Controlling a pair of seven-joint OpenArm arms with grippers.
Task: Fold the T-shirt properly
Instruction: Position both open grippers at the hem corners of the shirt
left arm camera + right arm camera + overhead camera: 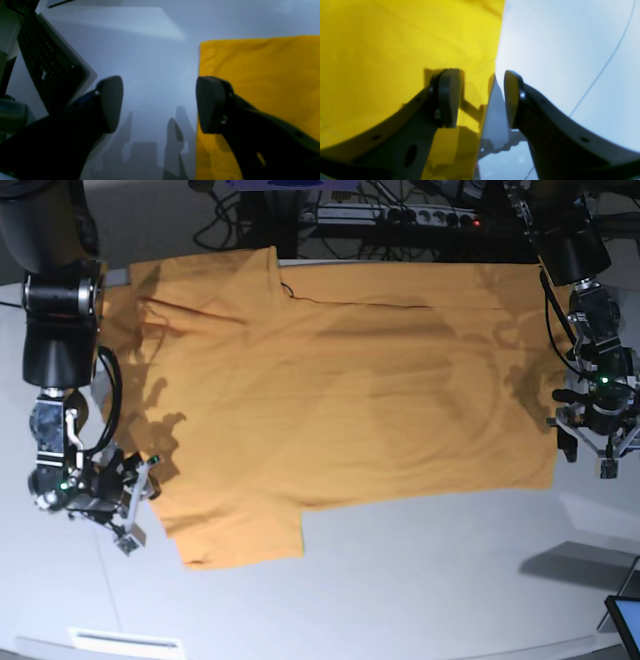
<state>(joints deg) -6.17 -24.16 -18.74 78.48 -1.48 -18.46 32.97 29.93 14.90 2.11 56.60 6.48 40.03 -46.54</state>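
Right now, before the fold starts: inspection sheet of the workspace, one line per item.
Surface: pale grey table, bare in front of the cloth.
Job's things: T-shirt spread flat and unfolded, one sleeve toward the front, far edge near the table's back.
Clutter: dark object at the table's front corner, cut off by the frame.
Grippers: left gripper open above the table beside the shirt's edge, holding nothing; right gripper open, straddling the shirt's edge, not closed on it.
Cables: thin cable lying on the table; bundle behind the table.
Surroundings: power strip behind the table.
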